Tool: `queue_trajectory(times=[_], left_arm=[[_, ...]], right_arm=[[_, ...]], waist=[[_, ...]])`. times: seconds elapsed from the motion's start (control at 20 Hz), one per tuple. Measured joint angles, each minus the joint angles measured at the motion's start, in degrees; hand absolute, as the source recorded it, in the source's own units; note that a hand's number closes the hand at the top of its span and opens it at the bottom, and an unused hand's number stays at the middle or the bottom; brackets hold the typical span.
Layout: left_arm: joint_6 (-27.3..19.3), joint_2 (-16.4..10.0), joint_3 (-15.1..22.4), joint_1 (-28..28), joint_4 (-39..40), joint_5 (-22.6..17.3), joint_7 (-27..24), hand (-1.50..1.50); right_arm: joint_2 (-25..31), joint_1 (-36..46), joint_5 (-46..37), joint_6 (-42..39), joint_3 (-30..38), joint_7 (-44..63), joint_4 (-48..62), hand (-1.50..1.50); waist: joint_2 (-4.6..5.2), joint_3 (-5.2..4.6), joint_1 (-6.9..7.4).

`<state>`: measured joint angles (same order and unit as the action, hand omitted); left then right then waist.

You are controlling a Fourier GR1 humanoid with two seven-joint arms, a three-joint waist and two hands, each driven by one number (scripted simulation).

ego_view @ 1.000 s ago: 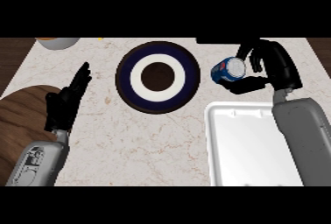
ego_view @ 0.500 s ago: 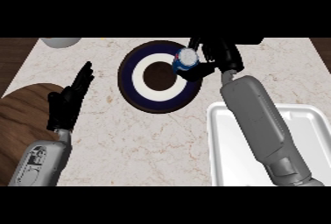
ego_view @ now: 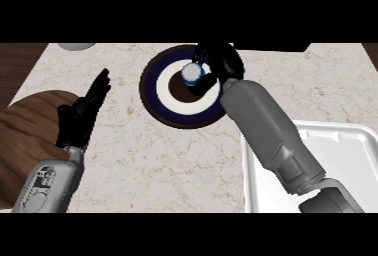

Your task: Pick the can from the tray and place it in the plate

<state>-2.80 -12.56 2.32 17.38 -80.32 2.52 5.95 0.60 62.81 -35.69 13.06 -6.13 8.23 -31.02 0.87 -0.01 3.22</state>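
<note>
Gripping can (ego_view: pixel 192 74) in curled right hand (ego_view: pixel 218 62) over plate (ego_view: pixel 159 95) centre; lower straight, keep upright, release once seated. Nothing in open left hand (ego_view: pixel 81 112).

The plate (ego_view: pixel 157 101) lies on the counter (ego_view: pixel 148 160) near its far edge. The can (ego_view: pixel 193 72) is over the plate's centre, enclosed by the right hand (ego_view: pixel 220 61). The tray (ego_view: pixel 347 150) occupies the near right corner.
</note>
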Motion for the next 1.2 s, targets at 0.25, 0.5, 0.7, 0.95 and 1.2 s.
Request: queue_trajectory(times=[0.25, 0.5, 0.7, 0.95, 1.2], left_arm=[[0.2, 0.6, 0.2, 1.4, 1.9, 0.5, -0.9, 0.00], [0.3, 1.7, 1.2, 2.0, 1.9, 1.1, -0.9, 0.00], [0.3, 1.7, 1.1, 1.3, 2.0, 1.2, -1.6, 0.00], [-0.5, 2.0, 0.3, 1.8, 3.5, 1.5, -1.9, 0.00], [-0.7, 1.4, -0.6, 0.4, 1.7, 1.4, -0.7, 0.00]], right_arm=[[-0.4, 1.8, 6.7, 1.1, 0.2, -1.1, 7.2, -1.50], [-0.5, 2.6, 13.2, 3.2, -0.1, -4.9, 11.0, -1.50], [-0.5, 2.2, 19.9, 4.2, 2.9, -10.0, 10.5, -1.50], [-0.6, 1.6, 27.9, 8.4, 8.0, -14.8, 9.3, -1.50], [1.4, -1.5, 32.4, 9.7, 13.7, -18.6, 8.9, -1.50]], waist=[[0.35, 0.02, 1.12], [0.47, 0.03, 2.28], [0.51, 0.07, 2.22], [0.29, 0.07, 0.96], [-0.24, 0.06, -0.99]])
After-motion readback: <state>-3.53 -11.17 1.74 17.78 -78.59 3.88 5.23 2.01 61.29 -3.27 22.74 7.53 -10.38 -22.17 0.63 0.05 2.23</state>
